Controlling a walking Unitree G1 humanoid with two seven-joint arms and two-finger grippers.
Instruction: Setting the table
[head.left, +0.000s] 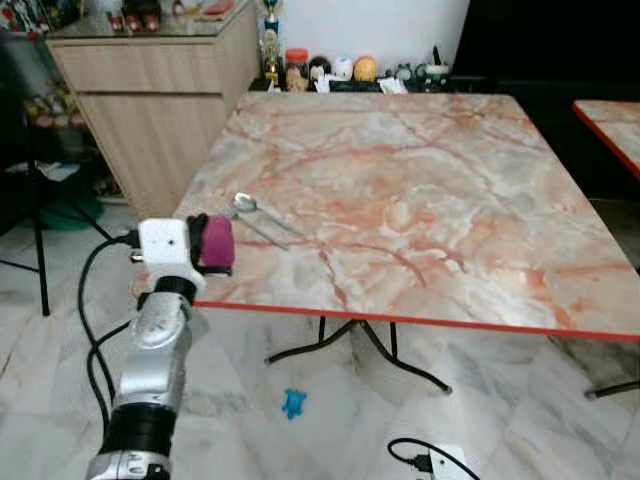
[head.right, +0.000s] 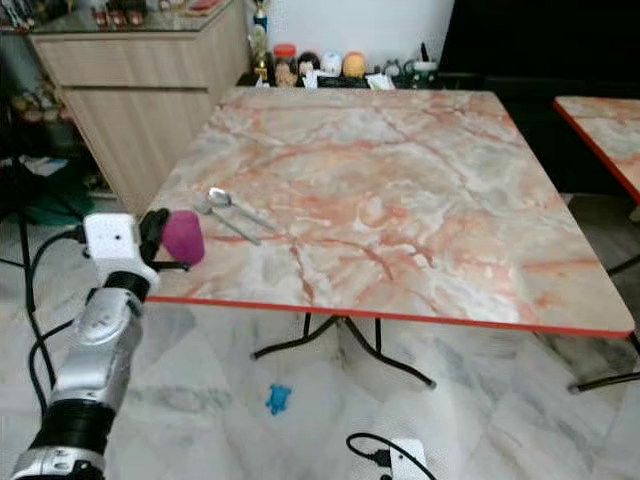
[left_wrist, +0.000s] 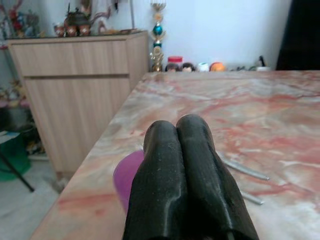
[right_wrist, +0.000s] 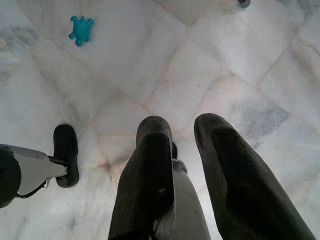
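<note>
Jaws of left gripper (left_wrist: 179, 131) pressed together, purple cup (left_wrist: 127, 175) just beside.

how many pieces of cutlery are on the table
2. A spoon and a second utensil, kind unclear, lie side by side near the table's front left corner, just beyond the purple cup at the left gripper.

Bench (head.left: 420, 200): square marble-patterned top, pink and grey veining, red edge, on black metal legs.
On bench, near left front corner: spoon (head.left: 262, 211) and a second thin piece of cutlery (head.left: 255, 229) lying side by side, just apart; purple cup (head.left: 217, 242) close to the front edge.
Along far edge: row of small jars and figurines (head.left: 340, 70).
Floor (head.left: 330, 430): pale marble tiles; small blue toy (head.left: 292, 403) lying under the bench front.
</note>
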